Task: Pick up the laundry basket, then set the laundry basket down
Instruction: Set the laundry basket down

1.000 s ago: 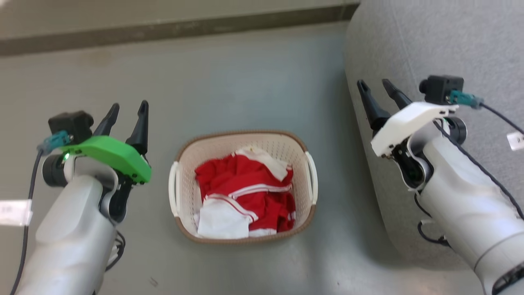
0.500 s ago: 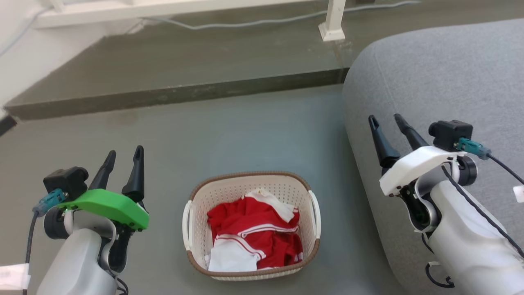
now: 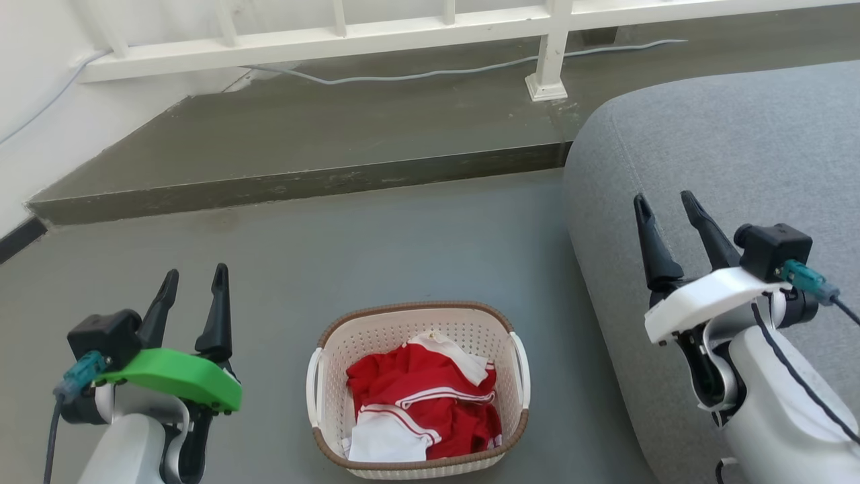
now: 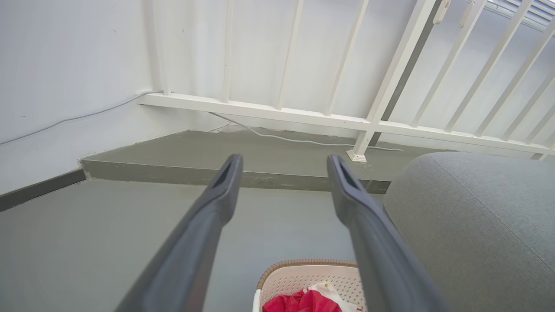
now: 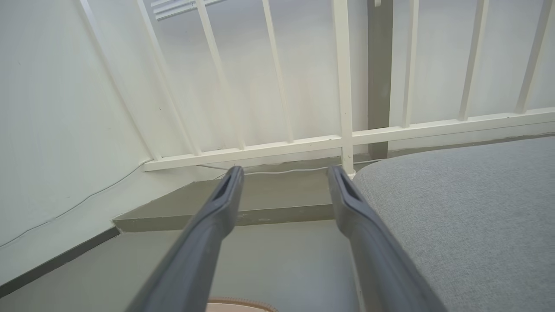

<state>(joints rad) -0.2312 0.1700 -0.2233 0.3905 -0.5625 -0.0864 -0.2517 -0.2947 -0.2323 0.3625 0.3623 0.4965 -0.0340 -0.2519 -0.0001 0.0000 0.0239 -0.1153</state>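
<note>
The cream-white laundry basket (image 3: 322, 390) with a brown rim and white side handles stands on the grey floor at the bottom middle of the head view, holding red and white clothes (image 3: 420, 403). My left gripper (image 3: 193, 281) is open and empty, raised to the basket's left. To its right, over the sofa's edge, my right gripper (image 3: 665, 205) hangs open and empty. The left wrist view catches the basket's far rim (image 4: 303, 263) low between my fingers (image 4: 217, 203). A sliver of that rim (image 5: 236, 301) shows in the right wrist view.
A grey sofa (image 3: 725, 161) fills the right side, close beside the basket. A raised concrete step (image 3: 302, 181) runs across behind, with a white railing (image 3: 551, 54) and a grey cable (image 3: 430, 70) on it. A white wall (image 3: 33, 134) stands at the left.
The head view has tilted up and back, so the basket sits lower and the step and railing came into view. Both grippers stay open and off the basket.
</note>
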